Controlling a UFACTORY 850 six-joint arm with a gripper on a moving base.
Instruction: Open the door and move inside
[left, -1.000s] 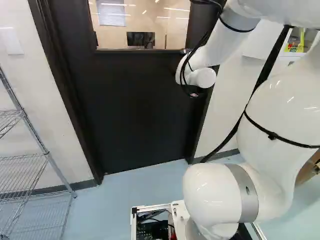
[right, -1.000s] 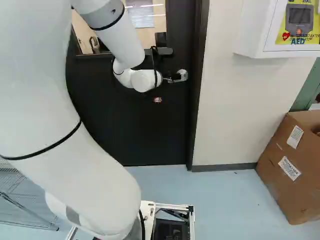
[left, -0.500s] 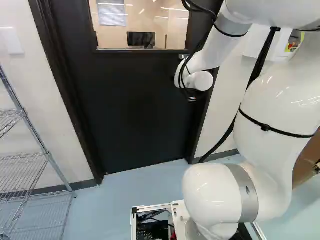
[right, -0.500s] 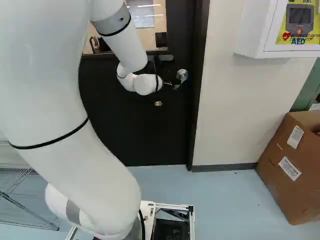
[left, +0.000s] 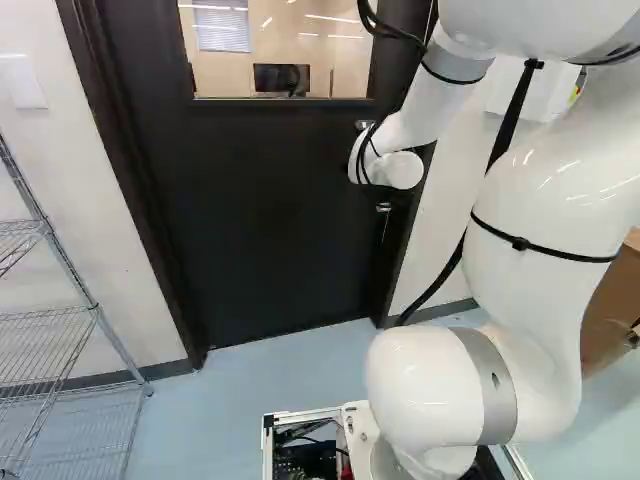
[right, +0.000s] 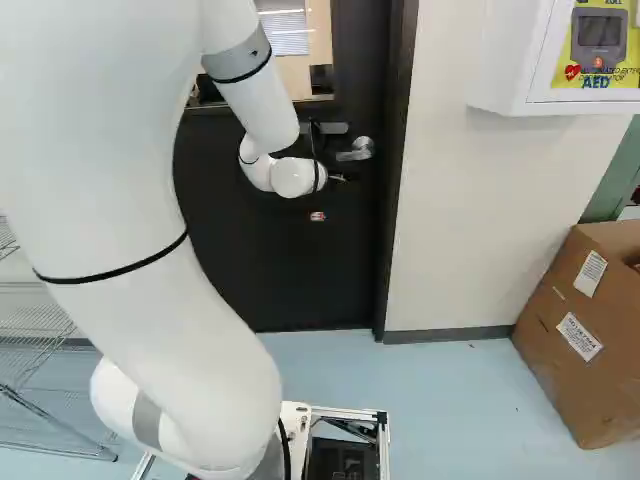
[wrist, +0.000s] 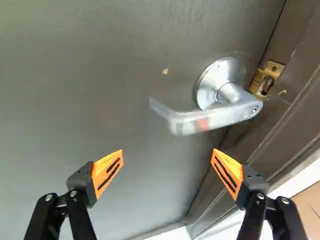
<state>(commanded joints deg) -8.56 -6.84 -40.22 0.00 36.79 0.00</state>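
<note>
Silver door handle (wrist: 220, 118) ahead of the released, wide-apart jaws, off-centre towards the door frame (wrist: 299, 55)

From behind the arm (left: 540, 210), one on either side, the base views look ahead and slightly down, sharing the door (left: 270, 220) and its window (left: 280, 50) from farther back. The wrist view faces that door close up, by its lever handle (wrist: 220, 118) and frame (wrist: 295, 95).

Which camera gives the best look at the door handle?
The wrist view: the handle appears large, with nothing covering it. The right base view shows it small, beside the arm. In the left base view, I can't make it out for sure.
</note>
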